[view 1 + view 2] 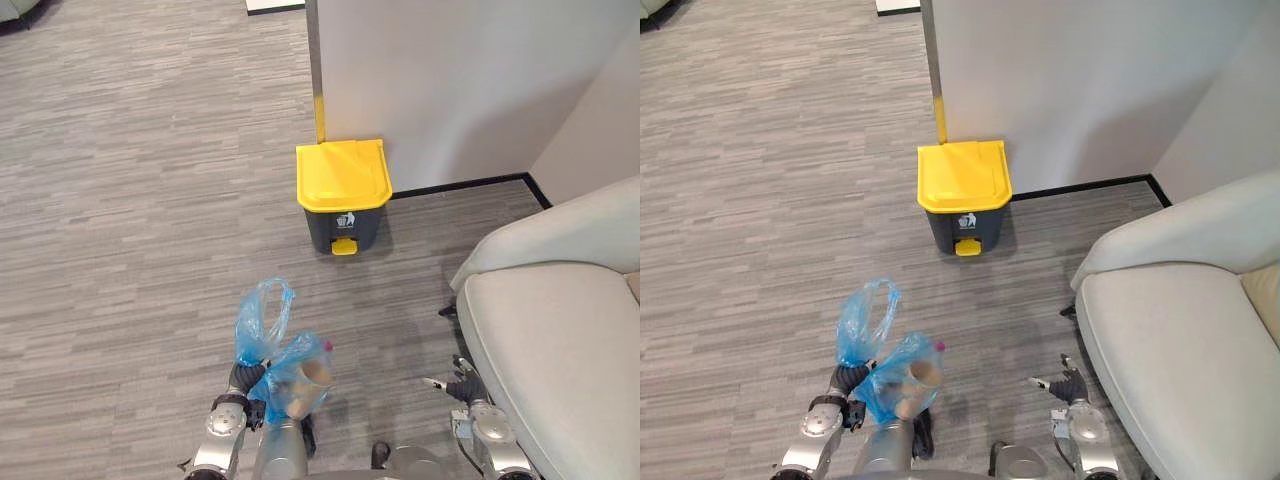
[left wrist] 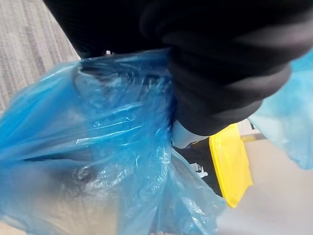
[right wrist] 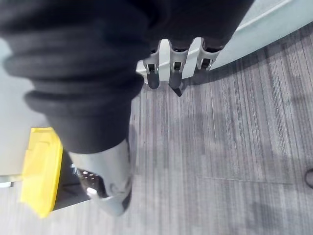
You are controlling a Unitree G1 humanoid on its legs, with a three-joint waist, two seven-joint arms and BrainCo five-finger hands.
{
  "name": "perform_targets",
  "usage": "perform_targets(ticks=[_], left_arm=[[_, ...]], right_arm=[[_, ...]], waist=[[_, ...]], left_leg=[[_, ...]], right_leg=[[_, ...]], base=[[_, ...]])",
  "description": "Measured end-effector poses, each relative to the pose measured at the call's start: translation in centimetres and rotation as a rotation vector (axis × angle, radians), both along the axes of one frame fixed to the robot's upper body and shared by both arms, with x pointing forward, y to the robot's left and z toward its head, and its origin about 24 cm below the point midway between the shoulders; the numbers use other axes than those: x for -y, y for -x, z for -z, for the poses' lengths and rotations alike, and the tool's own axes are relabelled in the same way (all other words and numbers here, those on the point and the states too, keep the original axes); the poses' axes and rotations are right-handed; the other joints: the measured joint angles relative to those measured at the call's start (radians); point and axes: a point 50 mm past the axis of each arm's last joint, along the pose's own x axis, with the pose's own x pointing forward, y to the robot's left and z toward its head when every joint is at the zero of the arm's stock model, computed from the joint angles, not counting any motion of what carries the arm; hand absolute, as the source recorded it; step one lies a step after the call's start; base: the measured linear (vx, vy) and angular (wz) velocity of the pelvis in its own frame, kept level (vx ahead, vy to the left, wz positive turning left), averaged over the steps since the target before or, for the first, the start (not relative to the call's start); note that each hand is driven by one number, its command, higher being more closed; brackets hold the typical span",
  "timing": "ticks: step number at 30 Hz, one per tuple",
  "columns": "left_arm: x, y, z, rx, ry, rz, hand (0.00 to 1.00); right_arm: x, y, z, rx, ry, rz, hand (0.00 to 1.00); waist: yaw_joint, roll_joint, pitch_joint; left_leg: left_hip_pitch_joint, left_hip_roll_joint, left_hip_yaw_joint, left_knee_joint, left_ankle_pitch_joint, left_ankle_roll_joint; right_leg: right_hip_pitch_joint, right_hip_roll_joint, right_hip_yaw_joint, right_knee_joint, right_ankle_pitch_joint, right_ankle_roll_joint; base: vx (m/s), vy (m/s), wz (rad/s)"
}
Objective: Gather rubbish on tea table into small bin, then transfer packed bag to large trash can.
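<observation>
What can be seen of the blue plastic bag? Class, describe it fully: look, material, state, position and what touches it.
The blue bag looks like thin, translucent, crinkled plastic. One loop handle stands up above it. The bulging body shows a brownish cup-like shape and a pink speck inside. It appears held off the grey floor at the left hand, whose dark cover lies against it, some way short of the yellow-lidded bin.

The dark ribbed cover of my left hand (image 2: 220, 73) looms close. The blue bag (image 2: 117, 147) bunches right against it, its crinkled plastic spreading wide, with another fold off to one side. Past the bag's edge stands a dark bin (image 2: 230, 166) with a yellow lid. Grey striped floor (image 2: 29, 44) lies beyond.
</observation>
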Motion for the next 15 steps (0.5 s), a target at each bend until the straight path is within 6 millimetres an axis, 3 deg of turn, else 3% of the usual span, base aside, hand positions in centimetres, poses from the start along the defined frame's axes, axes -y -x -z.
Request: perform_targets(ticks=[1,3,4,5,6,7,8,9,10,13,15], left_arm=[[-0.1,-0.1,-0.1,0.005,-0.002,-0.004,1.0],[-0.4,0.2,0.0,-0.001,-0.004,-0.012,1.0],[-0.8,1.6,0.6,-0.037,-0.006,-0.035,1.0],[-1.2,2.8,1.3,-0.077,-0.014,-0.045,1.0],[-1.4,3.2,1.5,-0.096,-0.018,-0.049,1.0],[-2.8,3.2,1.2,-0.097,-0.073,-0.049,1.0],[-3.0,3.0,1.1,-0.091,-0.077,-0.054,1.0],[-3.0,3.0,1.1,-0.089,-0.059,-0.082,1.0],[-2.3,2.9,1.3,-0.095,-0.038,-0.08,1.0],[-1.7,1.6,0.8,-0.056,-0.025,-0.064,1.0],[-1.4,0.9,0.4,-0.031,-0.022,-0.056,1.0]], right_arm=[[-0.2,-0.1,0.0,0.003,-0.004,-0.001,0.0],[-0.3,-0.4,-0.1,0.009,-0.004,-0.008,0.0],[-0.6,-1.0,-0.1,0.012,-0.009,-0.019,0.0],[-0.9,-1.1,0.0,0.009,-0.013,-0.027,0.0],[-1.2,-1.4,-0.2,0.014,-0.011,-0.046,0.0],[-2.8,-0.8,0.5,-0.028,-0.018,-0.129,0.0],[-2.6,-1.0,0.4,-0.023,-0.014,-0.13,0.0],[-2.5,-0.8,0.5,-0.028,-0.006,-0.14,0.0],[-1.9,-0.8,0.4,-0.034,0.011,-0.137,0.0],[-1.4,-1.2,0.1,-0.023,0.023,-0.131,0.0],[-0.9,-0.9,0.2,-0.03,0.031,-0.121,0.0]], waist=[[0.004,-0.019,-0.002],[0.012,-0.023,-0.002],[0.032,-0.042,0.007],[0.038,-0.049,0.001],[0.033,-0.053,0.002],[0.005,-0.065,-0.006],[0.005,-0.07,-0.008],[0.004,-0.075,-0.007],[0.005,-0.041,-0.014],[-0.02,-0.034,-0.019],[-0.022,-0.035,-0.021]], left_leg=[[0.004,-0.03,0.0,-0.005,-0.004,-0.003],[0.011,-0.068,-0.033,0.017,-0.076,0.005],[0.05,-0.086,-0.04,0.036,-0.156,0.041],[0.08,-0.102,0.007,0.055,-0.217,0.023],[0.092,-0.112,0.016,0.065,-0.235,0.031],[0.198,-0.113,0.028,0.034,-0.276,0.058],[0.219,-0.111,0.028,0.029,-0.276,0.058],[0.294,-0.106,0.02,0.064,-0.33,-0.008],[0.291,-0.074,0.018,0.074,-0.346,-0.015],[0.332,-0.059,-0.009,0.001,-0.314,-0.035],[0.353,-0.066,-0.021,-0.037,-0.284,-0.056]], right_leg=[[0.015,-0.033,0.011,-0.023,-0.017,0.019],[0.01,-0.054,0.039,-0.001,-0.045,0.038],[-0.02,-0.083,0.087,0.109,-0.122,0.063],[-0.066,-0.112,0.118,0.26,-0.171,0.107],[-0.111,-0.127,0.128,0.358,-0.171,0.127],[-0.317,-0.156,0.051,0.693,-0.116,0.076],[-0.366,-0.144,0.029,0.692,-0.121,0.077],[-0.424,-0.089,-0.067,0.366,0.047,-0.061],[-0.411,-0.066,-0.084,0.37,0.051,-0.067],[-0.403,-0.053,-0.092,0.364,0.048,-0.07],[-0.375,-0.051,-0.092,0.346,0.04,-0.062]], base=[[0.26,0.2,0.17],[0.2,0.175,-0.3],[0.21,0.164,-0.84],[0.22,0.135,-0.88],[0.67,0.205,-0.49],[0.73,0.153,-0.16],[1.1,0.036,-0.25],[0.71,-0.121,-0.31],[0.67,-0.122,-0.33],[0.3,-0.04,-0.02],[0.13,-0.006,0.3]])
